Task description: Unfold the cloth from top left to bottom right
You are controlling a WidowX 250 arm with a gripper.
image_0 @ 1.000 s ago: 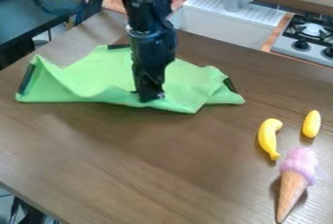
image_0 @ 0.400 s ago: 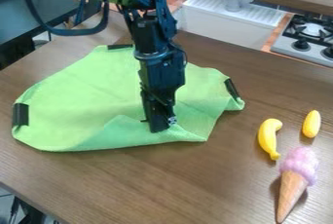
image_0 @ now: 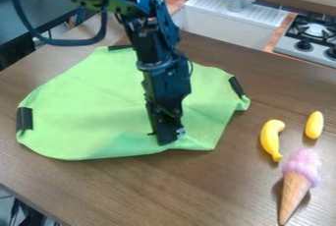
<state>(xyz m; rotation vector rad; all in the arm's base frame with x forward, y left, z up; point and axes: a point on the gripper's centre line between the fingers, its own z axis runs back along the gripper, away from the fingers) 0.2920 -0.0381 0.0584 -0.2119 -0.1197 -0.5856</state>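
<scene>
Left of banana (image_0: pixel 269 141): soft grn cloth (image_0: pixel 85 107) lay mostly flat, rounded outline, blk strips (image_0: pixel 24 118) at corners.
Gripper (image_0: pixel 169 139): blk, hung left of banana, fingers closed on cloth's near edge.
Near edge: drawn further twd camera vs 0.4 s earlier; raised fold mostly smoothed.

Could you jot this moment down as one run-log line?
green cloth: largely spread | gripper: down at its near edge | toy banana and ice-cream cone: on table, right of cloth
</scene>
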